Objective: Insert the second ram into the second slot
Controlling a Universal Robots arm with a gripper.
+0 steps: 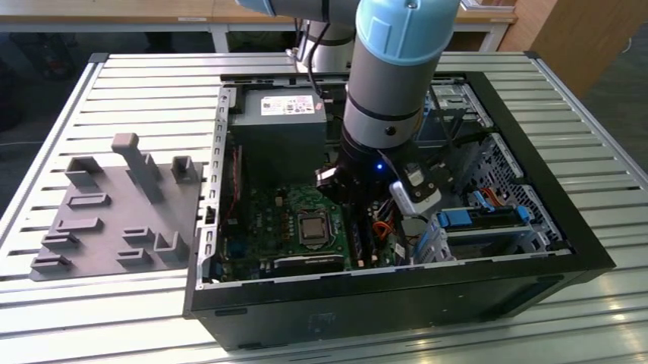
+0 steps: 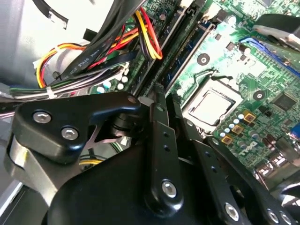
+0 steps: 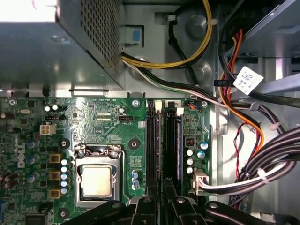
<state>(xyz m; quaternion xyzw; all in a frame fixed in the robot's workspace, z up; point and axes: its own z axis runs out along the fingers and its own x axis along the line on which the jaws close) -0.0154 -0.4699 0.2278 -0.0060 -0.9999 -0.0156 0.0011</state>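
Arm point(image 1: 390, 68) reaches down into open PC case point(image 1: 526, 189) on slatted table point(image 1: 142, 91). Gripper point(image 3: 161, 199) sits low over motherboard point(image 3: 108, 117), right at the RAM slots point(image 3: 151, 145), between CPU socket point(image 3: 96, 178) and the cable bundle point(image 3: 276, 154).

In second wrist view, gripper fingers point(image 2: 159, 140) look drawn close together, tips down at the slot line; can't tell if anything is pinched between them.

The second ram point(image 3: 172, 145): in first wrist view, a dark stick seated upright in a slot just beside an empty-looking one, white latch at far end. Fingertips straddle its near end, appear touching or just above.

Grey fixture tray point(image 1: 111, 212) sits on table at exterior view's left, right beside case.
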